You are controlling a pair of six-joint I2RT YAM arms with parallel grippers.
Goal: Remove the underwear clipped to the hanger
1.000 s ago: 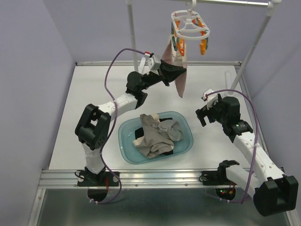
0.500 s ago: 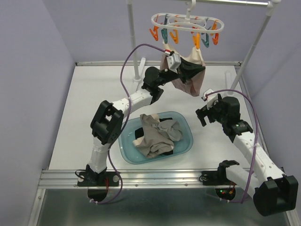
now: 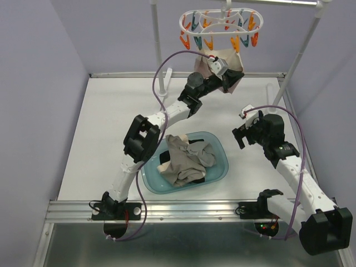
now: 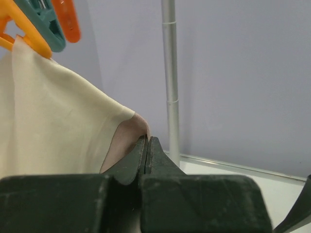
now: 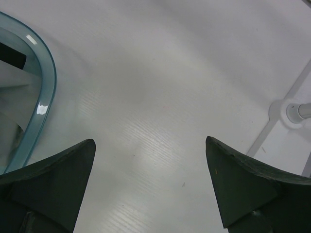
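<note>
The white oval hanger [image 3: 219, 23] with orange and teal clothespins hangs from the top rod. One pale pink underwear [image 3: 229, 62] hangs from it, held by an orange clothespin [image 4: 26, 39]. My left gripper [image 3: 227, 78] is raised high and shut on this garment's lower corner [image 4: 131, 131]. Beige, grey and black underwear [image 3: 186, 158] lies in the teal basin [image 3: 219, 175]. My right gripper [image 3: 240, 136] is open and empty, low over the table to the right of the basin; the basin rim [image 5: 41, 102] shows at the left of its view.
White rack poles stand at the back left [image 3: 157, 47] and back right [image 3: 300, 53], with a round foot [image 5: 286, 111] near my right gripper. A pole [image 4: 171, 77] rises just behind my left fingertips. Lilac walls close in the sides and back.
My left gripper has swung right and down with the pink garment in its grip. The hanger has turned from edge-on to broadside. The right arm has not moved.
</note>
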